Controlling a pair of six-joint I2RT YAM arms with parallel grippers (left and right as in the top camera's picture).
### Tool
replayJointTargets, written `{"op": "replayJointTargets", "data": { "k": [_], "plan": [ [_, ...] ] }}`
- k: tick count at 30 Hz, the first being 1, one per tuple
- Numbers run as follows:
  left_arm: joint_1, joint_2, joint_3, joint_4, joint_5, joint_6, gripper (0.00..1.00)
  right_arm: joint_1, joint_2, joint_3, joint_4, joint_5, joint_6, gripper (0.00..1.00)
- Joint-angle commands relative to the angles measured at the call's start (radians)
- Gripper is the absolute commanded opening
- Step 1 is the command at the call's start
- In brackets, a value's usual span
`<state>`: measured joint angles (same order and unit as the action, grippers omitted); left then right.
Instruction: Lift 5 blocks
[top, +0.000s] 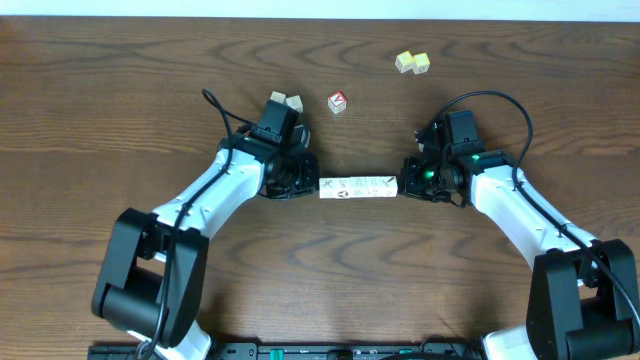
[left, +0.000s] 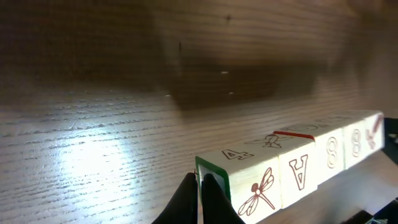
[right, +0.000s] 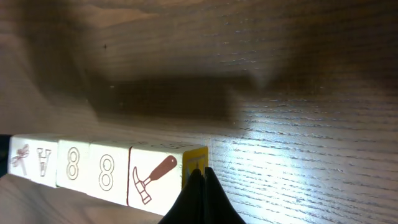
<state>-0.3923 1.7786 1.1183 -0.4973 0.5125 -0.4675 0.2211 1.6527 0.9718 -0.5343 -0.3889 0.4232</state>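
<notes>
You had all five blocks (top: 357, 187) squeezed in one row between your left gripper (left: 200, 198) and right gripper (right: 200, 188), both closed tight with nothing between their fingers, and the row seemingly hung just above the table (top: 120, 100)

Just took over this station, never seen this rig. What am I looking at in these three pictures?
Two white robot arms sit at a wooden table. The wide picture looks straight down; the other two come from a camera on each wrist. The left gripper and right gripper are both shut and press on opposite ends of a row of five printed blocks, squeezing it between them. In the wrist views its shadow lies apart from it, so it seems lifted off the table. Lying loose: a red-faced cube, two pale cubes to its left, and two yellow cubes farther right.
</notes>
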Motion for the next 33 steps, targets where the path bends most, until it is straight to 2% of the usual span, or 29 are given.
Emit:
{"op": "replayJointTargets", "data": {
  "k": [1,33],
  "plan": [
    [-0.030,-0.043,0.000,0.017,0.143,0.002,0.07,0.029,-0.024,0.030,0.011,-0.229,-0.009,0.01],
    [-0.030,-0.057,0.012,0.010,0.196,-0.002,0.07,0.029,-0.045,0.042,0.010,-0.267,0.011,0.01]
  ]
}}
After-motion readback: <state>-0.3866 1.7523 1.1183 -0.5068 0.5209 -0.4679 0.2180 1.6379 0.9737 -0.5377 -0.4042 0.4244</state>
